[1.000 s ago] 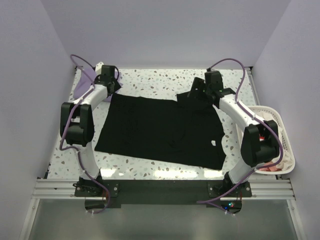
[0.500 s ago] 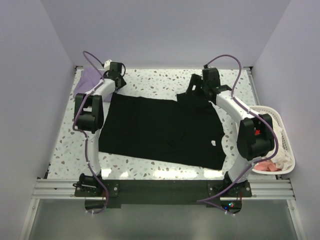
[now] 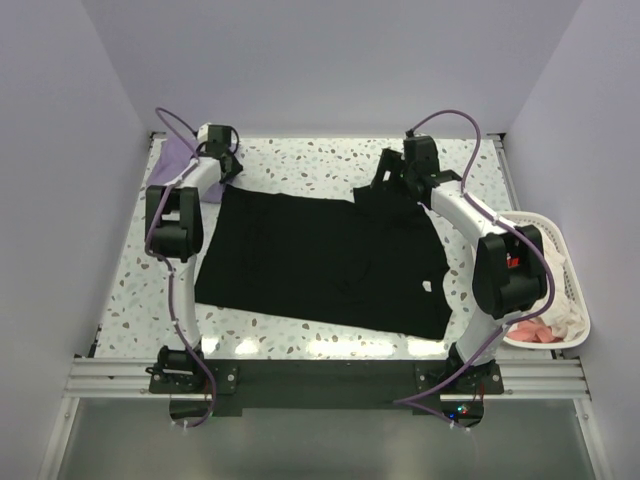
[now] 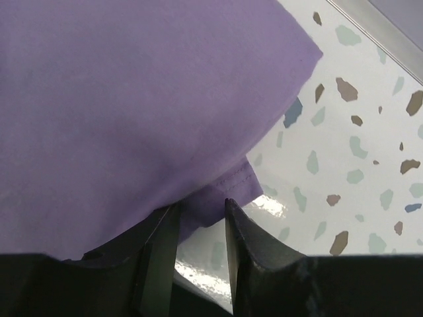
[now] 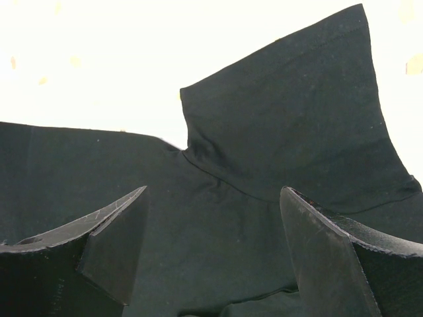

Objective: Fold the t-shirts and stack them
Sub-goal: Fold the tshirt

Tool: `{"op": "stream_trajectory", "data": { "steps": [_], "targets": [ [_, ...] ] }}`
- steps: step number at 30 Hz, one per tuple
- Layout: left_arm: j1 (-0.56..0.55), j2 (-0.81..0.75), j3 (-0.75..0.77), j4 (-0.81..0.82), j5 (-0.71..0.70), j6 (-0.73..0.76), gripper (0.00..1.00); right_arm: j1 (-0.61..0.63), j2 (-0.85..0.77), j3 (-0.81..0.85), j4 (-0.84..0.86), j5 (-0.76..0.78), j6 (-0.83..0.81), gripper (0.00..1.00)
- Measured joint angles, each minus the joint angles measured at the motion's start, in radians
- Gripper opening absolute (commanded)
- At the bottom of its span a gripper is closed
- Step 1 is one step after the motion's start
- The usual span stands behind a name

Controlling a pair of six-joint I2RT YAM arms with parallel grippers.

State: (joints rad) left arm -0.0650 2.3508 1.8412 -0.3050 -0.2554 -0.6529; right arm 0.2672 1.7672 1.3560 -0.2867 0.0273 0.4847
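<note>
The black t-shirt (image 3: 320, 255) lies spread flat in the middle of the table, its white neck label (image 3: 428, 287) near the right edge. The lavender t-shirt (image 3: 172, 156) lies bunched at the far left corner. My left gripper (image 3: 222, 152) is by its edge. In the left wrist view the lavender cloth (image 4: 132, 99) fills the upper left of the frame and its hemmed corner lies at my left gripper's (image 4: 201, 206) tips, jaws a narrow gap apart with table showing between. My right gripper (image 3: 392, 172) is open wide over the black shirt's far right sleeve (image 5: 291, 119), holding nothing (image 5: 213, 193).
A white plastic basket (image 3: 562, 228) with pink and white garments (image 3: 545, 330) stands at the table's right edge. Walls close in the left, back and right sides. Speckled tabletop (image 3: 320, 160) shows behind the black shirt.
My left gripper has come down by the lavender shirt's edge. My right gripper shifted slightly back over the black sleeve.
</note>
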Motion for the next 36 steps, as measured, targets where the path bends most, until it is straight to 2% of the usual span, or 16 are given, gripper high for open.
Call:
{"op": "stream_trajectory", "data": {
  "steps": [7,16,26,31,36],
  "targets": [
    [0.053,0.019,0.036,-0.003,0.028,0.011,0.37,0.000,0.000,0.000,0.007,-0.006,0.000,0.83],
    [0.064,0.046,0.070,-0.003,0.046,0.018,0.38,0.000,0.010,0.000,0.012,-0.019,-0.007,0.83],
    [0.077,0.061,0.104,0.010,0.082,0.056,0.52,0.000,0.032,0.003,0.013,-0.025,-0.019,0.83],
    [0.077,0.060,0.103,0.042,0.129,0.091,0.52,0.000,0.035,0.007,0.017,-0.039,-0.023,0.83],
    [0.063,0.023,0.069,0.060,0.116,0.123,0.47,0.000,0.035,0.008,0.017,-0.045,-0.023,0.83]
  ]
}}
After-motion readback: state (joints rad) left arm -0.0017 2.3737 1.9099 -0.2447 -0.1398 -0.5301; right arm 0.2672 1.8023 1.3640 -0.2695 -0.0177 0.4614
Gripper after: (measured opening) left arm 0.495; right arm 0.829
